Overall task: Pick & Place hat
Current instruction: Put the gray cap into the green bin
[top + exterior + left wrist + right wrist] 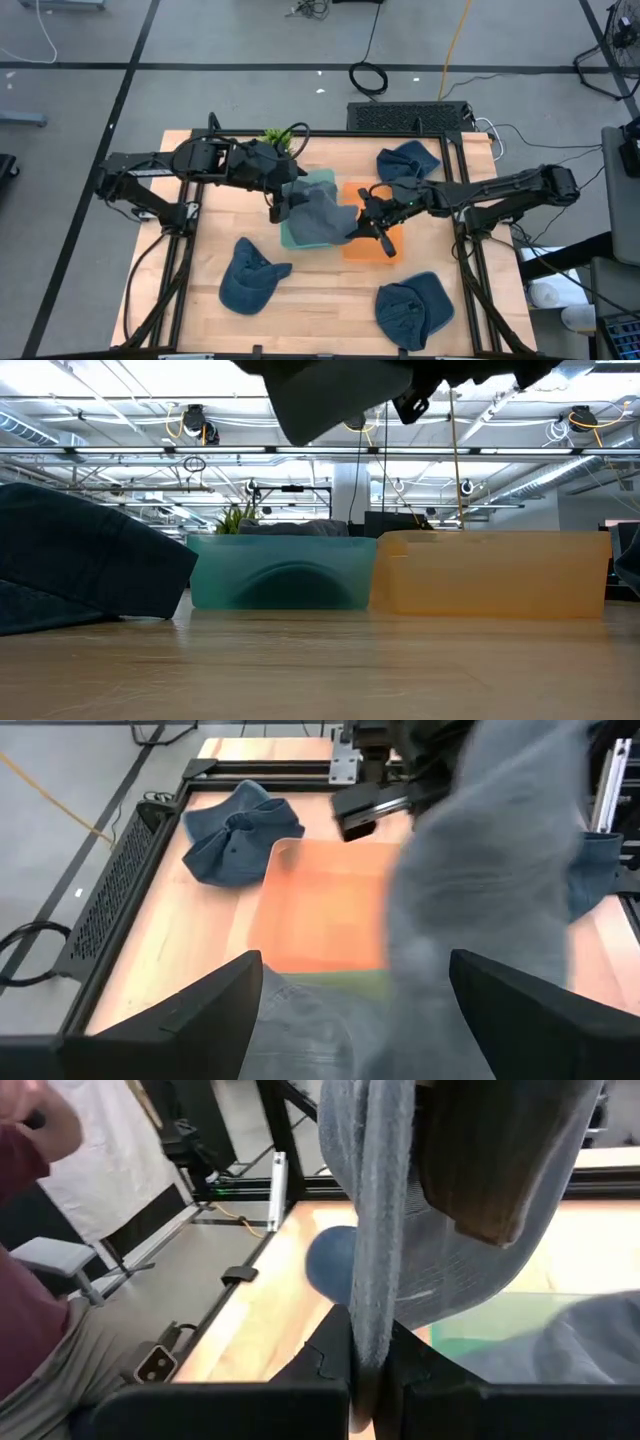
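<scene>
You have five hats: three blue on the table [210, 330]; grey hat [322, 215] above teal bin [325, 180], another grey hat in it | two bins, orange bin [352, 250] | right gripper [367, 228] clenched on grey hat; left gripper [285, 205] released | no writing readable

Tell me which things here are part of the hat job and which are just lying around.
In the job: grey hat, pinched in the right gripper; open left gripper; teal bin, another grey hat in it; orange bin.
Lying about: three blue hats, plant.
</scene>
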